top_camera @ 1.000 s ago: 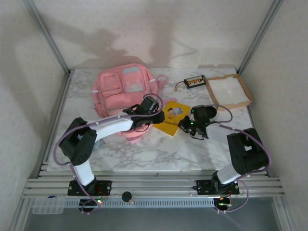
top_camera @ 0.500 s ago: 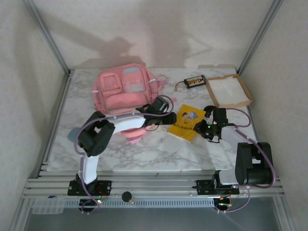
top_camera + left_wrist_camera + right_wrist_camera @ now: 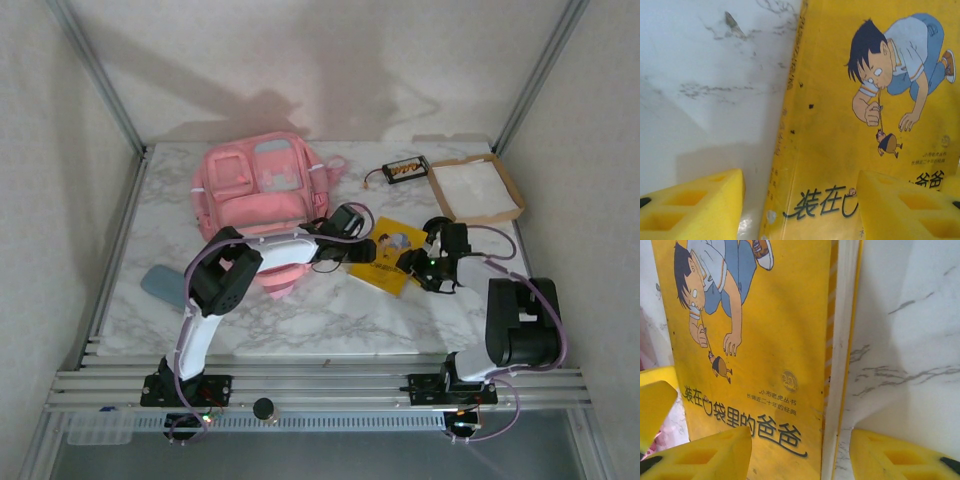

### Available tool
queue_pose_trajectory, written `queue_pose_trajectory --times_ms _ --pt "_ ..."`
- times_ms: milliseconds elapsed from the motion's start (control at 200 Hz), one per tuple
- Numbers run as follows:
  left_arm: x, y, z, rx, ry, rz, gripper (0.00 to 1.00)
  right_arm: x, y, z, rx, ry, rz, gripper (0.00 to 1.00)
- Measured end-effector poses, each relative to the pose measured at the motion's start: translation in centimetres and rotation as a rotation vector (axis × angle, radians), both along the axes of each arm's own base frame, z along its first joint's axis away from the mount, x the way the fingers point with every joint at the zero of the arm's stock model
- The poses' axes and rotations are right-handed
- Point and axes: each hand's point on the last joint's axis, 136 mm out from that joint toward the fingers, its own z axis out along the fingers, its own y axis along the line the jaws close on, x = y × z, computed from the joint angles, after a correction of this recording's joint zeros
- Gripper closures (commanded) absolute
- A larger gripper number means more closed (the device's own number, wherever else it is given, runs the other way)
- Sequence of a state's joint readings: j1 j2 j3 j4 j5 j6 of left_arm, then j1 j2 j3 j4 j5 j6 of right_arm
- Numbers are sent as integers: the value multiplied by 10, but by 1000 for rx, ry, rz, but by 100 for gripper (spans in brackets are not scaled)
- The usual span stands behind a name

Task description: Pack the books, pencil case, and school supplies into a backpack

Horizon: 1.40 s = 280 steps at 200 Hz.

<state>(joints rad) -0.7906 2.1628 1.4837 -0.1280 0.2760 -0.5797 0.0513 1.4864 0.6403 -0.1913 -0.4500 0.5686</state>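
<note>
so we're at the book part of the packing: the thin bright yellow paperback with the cartoon boy (image 3: pixel 390 252) lies flat on the white marble table (image 3: pixel 300 310), just right of the big puffy pink backpack (image 3: pixel 258 190) and not in it yet. Left gripper (image 3: pixel 362 250) sits at the book's spine side and right gripper (image 3: pixel 413 262) at the page side. Both have their yellow foam fingers (image 3: pixel 695 205) spread apart with nothing clamped, each pair straddling its own edge of the book. My guess is the next move needs one of them to work a finger under an edge and pinch, then carry the book over to the bag. I can't tell from here whether a zip is open, so that may need sorting first. Count: one yellow book I can make out, one backpack, one brown cardboard tray with white lining (image 3: pixel 485 217), one small black thing with yellow print (image 3: pixel 405 170), one flat grey-blue item (image 3: pixel 163 285) off to the left
</note>
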Motion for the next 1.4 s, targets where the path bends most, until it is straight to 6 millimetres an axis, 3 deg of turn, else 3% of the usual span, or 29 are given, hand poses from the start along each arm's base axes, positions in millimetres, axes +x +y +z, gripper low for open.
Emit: queue_pose_trajectory --times_ms 155,476,811,1006,1132,1227,1402 --pt "-9 4 -5 3 -12 -3 47 6 12 6 -7 -16 41 65" --pt "-35 30 -7 28 -3 32 51 15 25 24 -18 -77 123 81" --pt "-37 33 -7 36 3 51 52 13 29 30 -12 -102 178 95" --pt "-41 35 -3 30 13 62 39 15 35 40 14 -115 212 100" --pt "-46 44 19 -8 1 74 32 15 43 55 54 -128 246 100" --pt "-45 55 50 -89 -22 92 22 14 50 72 98 -154 274 100" --pt "-37 97 92 -236 -39 177 5 8 63 113 191 -210 320 100"
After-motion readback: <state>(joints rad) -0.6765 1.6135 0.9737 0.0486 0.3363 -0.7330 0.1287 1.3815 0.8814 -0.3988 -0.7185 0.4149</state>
